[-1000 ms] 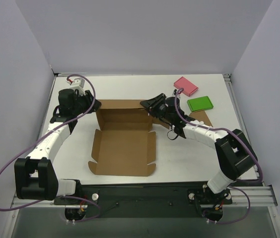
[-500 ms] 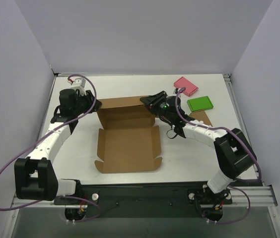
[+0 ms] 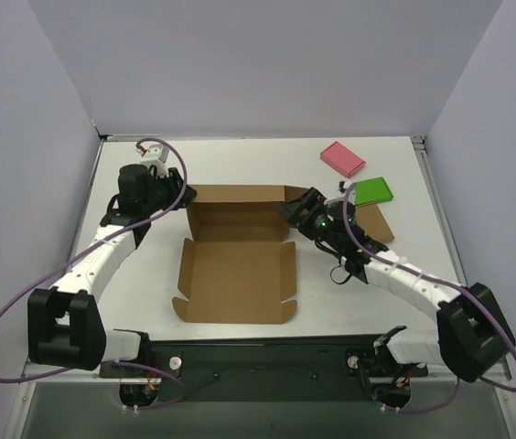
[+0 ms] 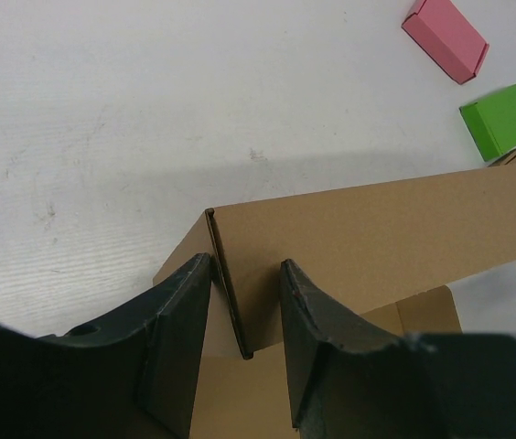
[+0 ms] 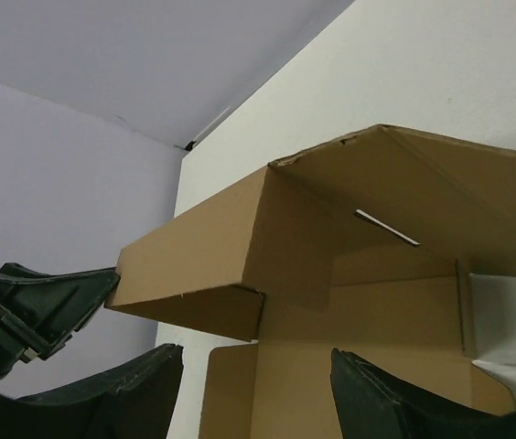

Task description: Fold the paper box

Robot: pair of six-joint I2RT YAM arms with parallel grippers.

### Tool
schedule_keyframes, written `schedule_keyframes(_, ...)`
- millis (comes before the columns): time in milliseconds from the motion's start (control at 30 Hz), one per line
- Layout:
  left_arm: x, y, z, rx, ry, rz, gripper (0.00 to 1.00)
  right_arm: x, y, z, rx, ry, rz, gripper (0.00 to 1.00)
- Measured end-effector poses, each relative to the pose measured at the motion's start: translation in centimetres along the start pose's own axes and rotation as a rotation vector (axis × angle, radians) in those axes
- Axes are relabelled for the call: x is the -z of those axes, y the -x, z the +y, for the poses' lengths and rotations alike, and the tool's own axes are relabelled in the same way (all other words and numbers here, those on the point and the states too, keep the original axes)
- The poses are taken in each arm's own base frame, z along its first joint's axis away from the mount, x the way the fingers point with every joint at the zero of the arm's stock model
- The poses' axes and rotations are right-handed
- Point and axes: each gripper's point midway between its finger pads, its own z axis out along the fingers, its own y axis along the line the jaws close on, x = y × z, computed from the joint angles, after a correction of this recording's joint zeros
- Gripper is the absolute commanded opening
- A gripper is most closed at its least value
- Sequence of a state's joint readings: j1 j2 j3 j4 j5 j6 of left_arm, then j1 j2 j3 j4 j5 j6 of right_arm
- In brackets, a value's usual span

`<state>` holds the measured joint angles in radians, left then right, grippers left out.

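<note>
The paper box lies in the middle of the table, a brown cardboard sheet with its back wall raised and its side flaps partly up. At the back left corner, my left gripper straddles the upright corner flap. The jaws stand partly open: the left finger touches the flap and a gap shows before the right finger. My right gripper hovers open just off the back right corner. In the right wrist view nothing sits between its fingers, and the raised wall is ahead.
A pink block and a green block lie at the back right, with a small brown block partly behind the right arm. Grey walls close in the table on three sides, and the arm bases line the near edge.
The right gripper opened and let go of the box's back right corner, drawing back toward the near right. The box shifted right, and the left gripper followed its corner.
</note>
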<state>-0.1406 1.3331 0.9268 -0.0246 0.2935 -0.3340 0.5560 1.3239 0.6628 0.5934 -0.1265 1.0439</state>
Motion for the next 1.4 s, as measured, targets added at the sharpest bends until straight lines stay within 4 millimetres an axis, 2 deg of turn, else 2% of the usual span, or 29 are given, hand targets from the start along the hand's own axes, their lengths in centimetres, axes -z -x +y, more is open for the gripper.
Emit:
schedule_keyframes(100, 0.0, 0.0, -0.1, -0.003, -0.001, 0.0, 0.45, 2.4, 0.0, -1.1, 0.087, -0.026, -0.018, 0.48)
schedule_keyframes(200, -0.1, -0.1, -0.2, -0.006, -0.004, 0.002, 0.45, 3.2, -0.7, -2.4, 0.179, -0.086, -0.002, 0.37)
schedule_keyframes(300, -0.1, -0.2, -0.4, -0.012, -0.004, 0.002, 0.45, 3.2, -2.3, -4.1, 0.265, -0.158, 0.051, 0.19)
schedule_keyframes(467, -0.2, -0.2, -0.4, -0.02, 0.001, 0.001, 0.45, 1.6, -3.8, -6.9, 0.345, -0.266, 0.128, 0.08)
schedule_keyframes(567, -0.2, -0.2, -0.4, -0.026, 0.005, -0.001, 0.45, 0.5, -4.0, -8.1, 0.376, -0.322, 0.144, 0.08)
schedule_keyframes(667, -0.2, -0.1, -0.4, -0.034, 0.006, -0.002, 0.45, 0.3, -3.4, -9.3, 0.411, -0.374, 0.121, 0.08)
schedule_keyframes(867, -0.2, -0.1, -0.4, -0.038, 0.008, -0.003, 0.45, -0.6, -1.8, -10.1, 0.47, -0.443, 0.057, 0.08)
schedule_keyframes(1100, -0.2, -0.1, -0.4, -0.041, 0.01, -0.003, 0.45, -2.1, -1.7, -11.8, 0.502, -0.5, 0.057, 0.08)
schedule_keyframes(1400, -0.2, -0.1, -0.3, -0.043, 0.013, -0.005, 0.45, -4.0, -1.9, -9.7, 0.497, -0.364, 0.045, 0.08)
